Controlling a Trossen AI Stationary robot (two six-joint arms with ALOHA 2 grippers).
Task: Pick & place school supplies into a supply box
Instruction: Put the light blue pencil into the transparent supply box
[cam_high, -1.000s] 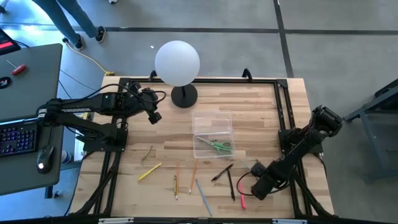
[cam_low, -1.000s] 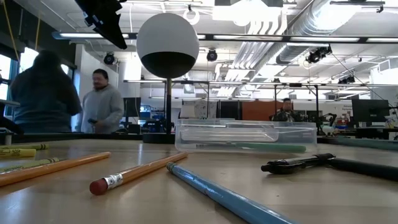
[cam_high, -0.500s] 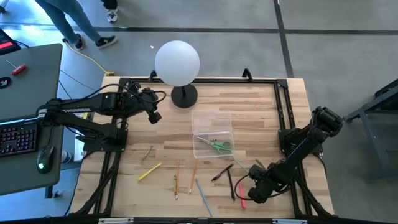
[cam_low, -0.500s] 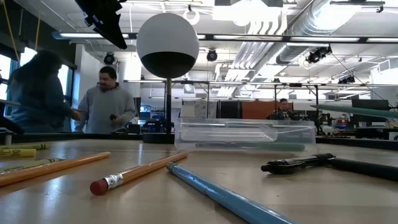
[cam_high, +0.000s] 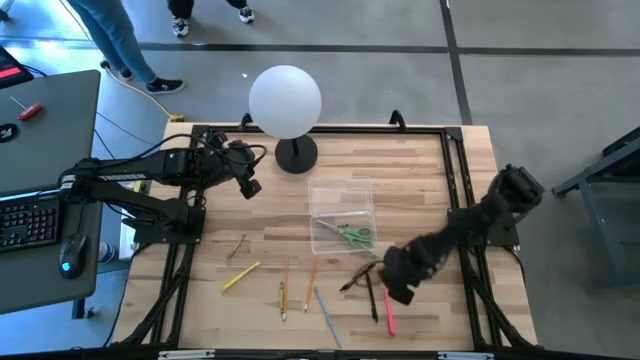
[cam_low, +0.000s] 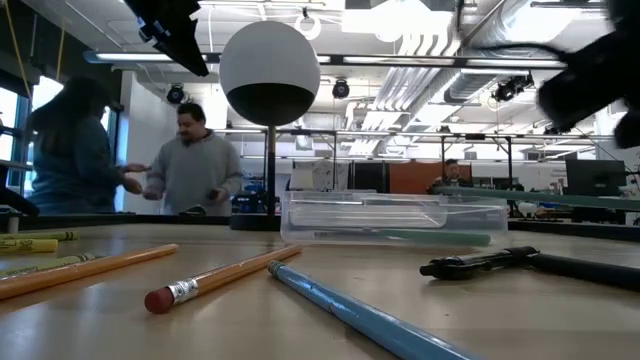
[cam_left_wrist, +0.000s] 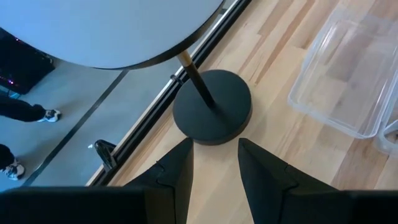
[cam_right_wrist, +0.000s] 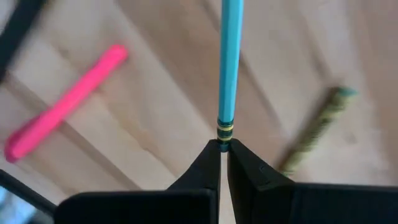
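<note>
Right gripper (cam_right_wrist: 224, 152) pinches the ferrule end of a slim blue pencil (cam_right_wrist: 229, 62), its long axis pointing straight out from the fingertips, above the wooden table (cam_high: 420, 170) just beside the clear plastic box (cam_high: 341, 215); left gripper (cam_left_wrist: 214, 162) hangs parted near the lamp's black round base (cam_left_wrist: 212, 106); no writing legible.

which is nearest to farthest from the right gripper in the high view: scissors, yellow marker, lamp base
From the right gripper:
1. scissors, in the clear box just up-left of it
2. yellow marker, lying to the left across the table
3. lamp base, at the far edge
</note>
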